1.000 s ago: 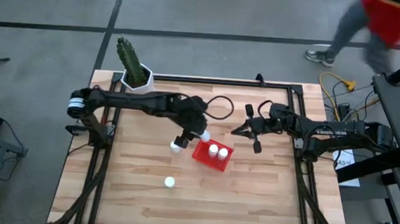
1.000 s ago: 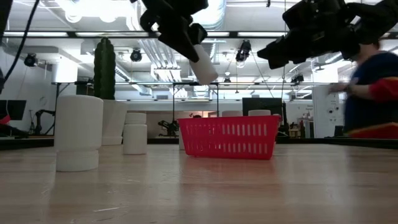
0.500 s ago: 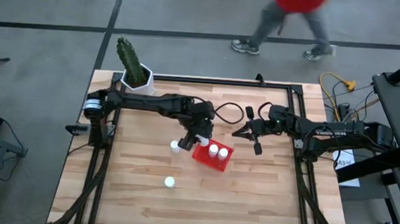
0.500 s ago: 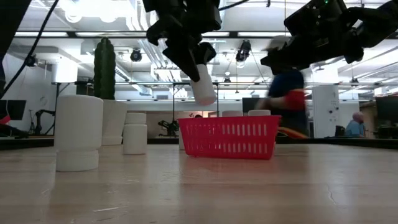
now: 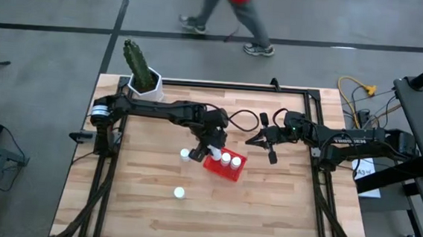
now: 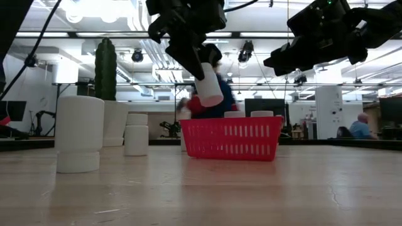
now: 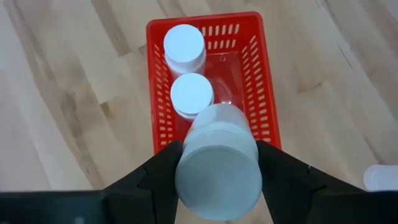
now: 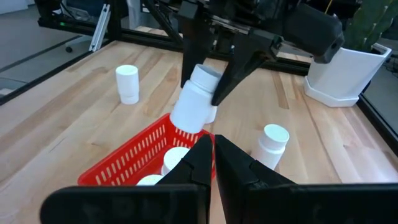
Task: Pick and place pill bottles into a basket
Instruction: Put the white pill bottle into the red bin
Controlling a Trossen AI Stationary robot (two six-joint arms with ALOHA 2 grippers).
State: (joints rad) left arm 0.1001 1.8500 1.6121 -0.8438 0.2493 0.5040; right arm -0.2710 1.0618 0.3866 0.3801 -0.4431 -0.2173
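Fingers of the left gripper (image 7: 217,163) pinch a small white cylindrical plastic pill bottle (image 7: 219,160), tilted above the red mesh-walled plastic basket (image 7: 258,59) on the wooden worktop (image 5: 265,204). Right gripper (image 5: 259,137) hovers nearby, fingers pressed together.

In the high view the left gripper (image 5: 211,144) leaves the bottle it holds in sight. A person (image 5: 230,15) beyond the table's far edge is cut off by the picture's top. In the low view the basket (image 6: 230,137) wall hides most of the bottles inside.
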